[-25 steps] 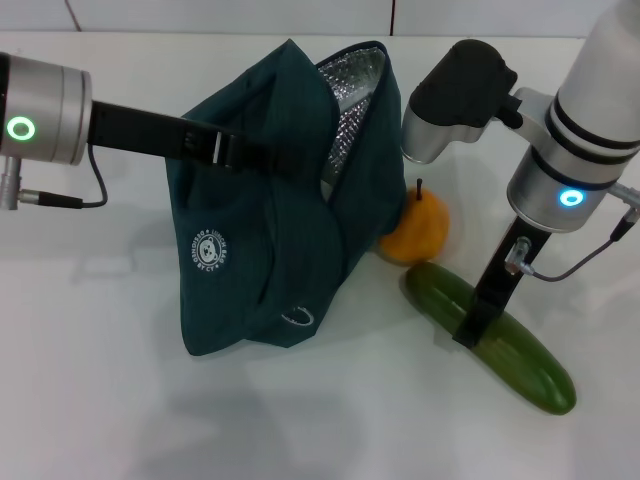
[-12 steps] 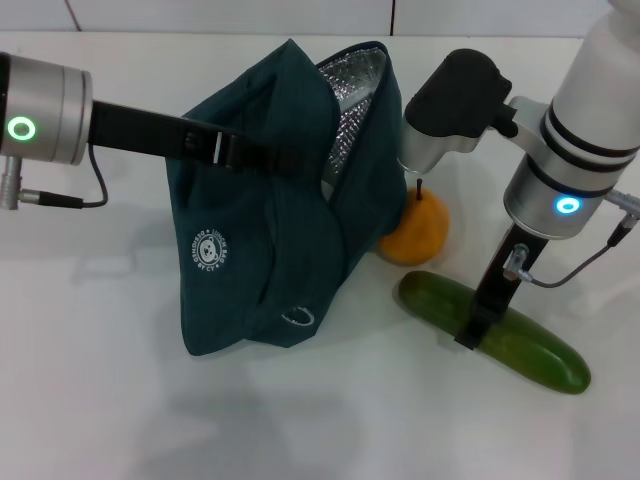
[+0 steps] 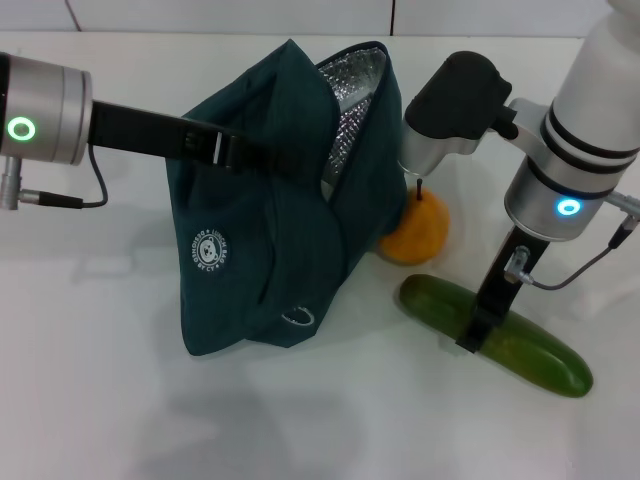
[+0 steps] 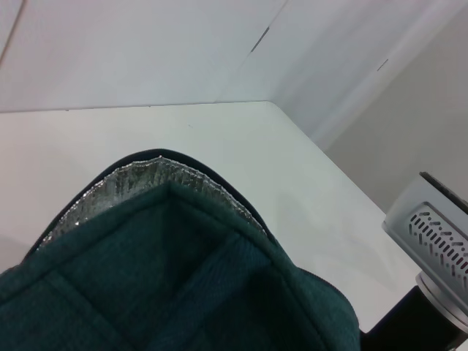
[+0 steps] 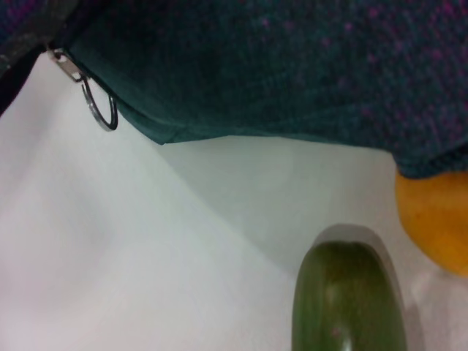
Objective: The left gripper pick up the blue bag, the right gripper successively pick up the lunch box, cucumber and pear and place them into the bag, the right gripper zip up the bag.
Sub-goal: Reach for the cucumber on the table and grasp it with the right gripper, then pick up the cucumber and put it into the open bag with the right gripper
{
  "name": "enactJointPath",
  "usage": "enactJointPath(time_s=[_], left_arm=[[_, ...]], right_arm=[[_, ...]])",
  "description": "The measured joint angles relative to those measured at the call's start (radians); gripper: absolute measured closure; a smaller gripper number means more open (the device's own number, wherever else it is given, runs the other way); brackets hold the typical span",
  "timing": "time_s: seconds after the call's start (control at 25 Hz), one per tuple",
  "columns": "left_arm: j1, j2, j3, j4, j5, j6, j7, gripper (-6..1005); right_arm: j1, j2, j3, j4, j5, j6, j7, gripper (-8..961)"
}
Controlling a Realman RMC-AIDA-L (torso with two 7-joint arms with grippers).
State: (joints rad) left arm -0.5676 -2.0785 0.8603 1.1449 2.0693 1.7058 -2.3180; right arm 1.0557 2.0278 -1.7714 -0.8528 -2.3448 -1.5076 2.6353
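The blue bag [image 3: 270, 250] stands tilted on the white table with its foil-lined mouth open toward the back. My left gripper [image 3: 287, 163] is shut on its upper edge and holds it up. The bag's rim and lining [image 4: 146, 172] show in the lower part of the left wrist view. The cucumber [image 3: 530, 355] lies on the table to the right of the bag. My right gripper [image 3: 478, 330] reaches down onto its middle, fingers closed around it. The pear [image 3: 415, 228] rests against the bag's right side. The cucumber [image 5: 347, 300], pear [image 5: 435, 219] and bag [image 5: 292, 66] show in the right wrist view. The lunch box is hidden.
The bag's ring zip pull [image 3: 298, 318] hangs low on its front side, also seen as the ring [image 5: 99, 110] in the right wrist view. The right arm's silver wrist [image 4: 431, 241] shows beyond the bag. White table surface [image 3: 120, 400] lies in front and left.
The cucumber has swung round under the right gripper, its right end moving outward and back. The right arm shifted slightly with it. The bag and left arm have stayed still.
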Motion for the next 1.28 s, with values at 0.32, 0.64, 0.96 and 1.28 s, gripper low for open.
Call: enactJointPath(time_s=[0.32, 0.64, 0.96, 1.28], left_arm=[[0.002, 0.0, -0.005, -0.001, 0.0, 0.0, 0.0, 960], [0.006, 0.001, -0.004, -0.001, -0.014, 0.0, 0.0, 960], [0.013, 0.004, -0.006, -0.001, -0.021, 0.0, 0.0, 959], [0.014, 0.005, -0.007, -0.001, -0.024, 0.0, -0.004, 959]], right_arm=[[0.001, 0.0, 0.016, -0.026, 0.0, -0.04, 0.0, 308], [-0.014, -0.001, 0.065, -0.08, -0.006, -0.101, 0.0, 308], [-0.086, -0.007, 0.175, -0.206, -0.007, -0.19, 0.0, 308], [-0.167, -0.012, 0.203, -0.271, -0.007, -0.272, -0.008, 308]])
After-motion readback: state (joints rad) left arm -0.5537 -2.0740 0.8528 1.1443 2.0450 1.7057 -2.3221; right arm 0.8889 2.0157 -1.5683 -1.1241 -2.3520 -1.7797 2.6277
